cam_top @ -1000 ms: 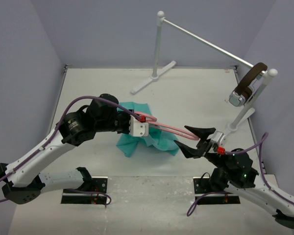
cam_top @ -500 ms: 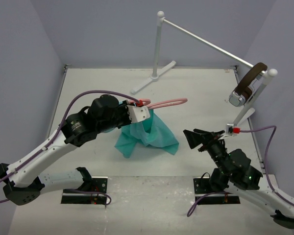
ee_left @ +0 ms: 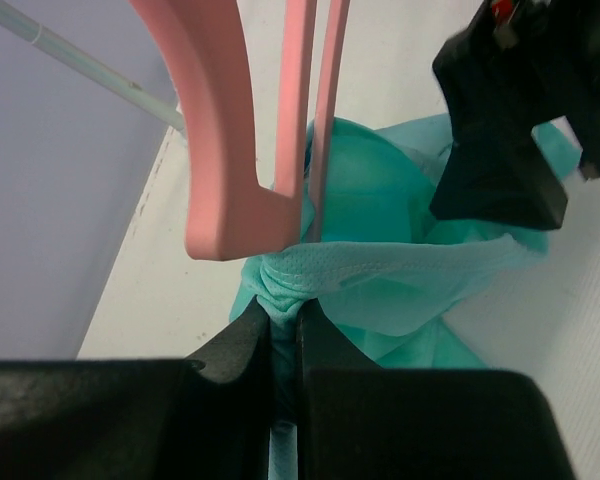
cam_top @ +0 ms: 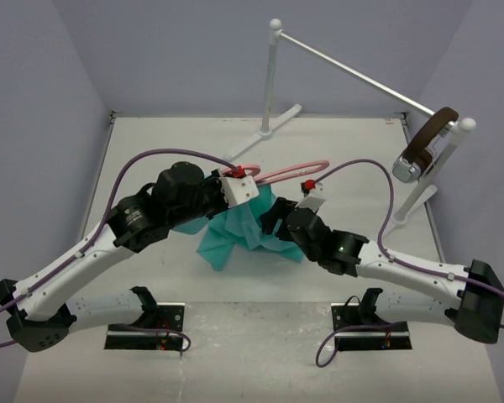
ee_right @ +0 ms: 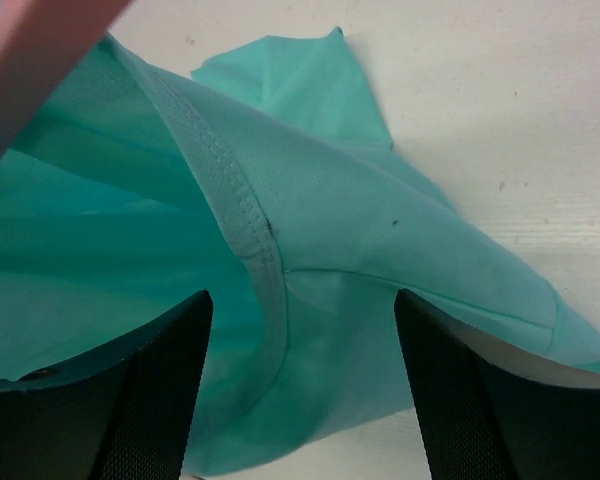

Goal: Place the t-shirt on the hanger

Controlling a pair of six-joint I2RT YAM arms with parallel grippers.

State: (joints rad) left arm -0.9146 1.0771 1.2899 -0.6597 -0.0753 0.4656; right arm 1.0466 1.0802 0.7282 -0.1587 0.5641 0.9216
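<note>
The teal t-shirt [cam_top: 250, 228] hangs bunched from my left gripper [cam_top: 242, 190], its lower part lying on the table. In the left wrist view the left gripper [ee_left: 285, 312] is shut on a gathered fold of the t-shirt [ee_left: 380, 275]. The pink hanger [cam_top: 290, 171] sticks out rightward from that gripper; its rods [ee_left: 318, 120] run down into the cloth just above the fingertips. My right gripper [cam_top: 273, 222] is open right at the shirt's right side. In the right wrist view the right gripper [ee_right: 300, 305] straddles a stitched hem of the t-shirt [ee_right: 310, 220], not touching it.
A white rail stand [cam_top: 270, 80] stands at the back, its bar running to a post at the right. Brown-banded headphones [cam_top: 422, 147] hang on that post. The table [cam_top: 151, 151] is walled by grey panels on three sides.
My right arm swung from the right side over to the t-shirt, gripper open. The left gripper stayed raised, holding shirt and hanger.
</note>
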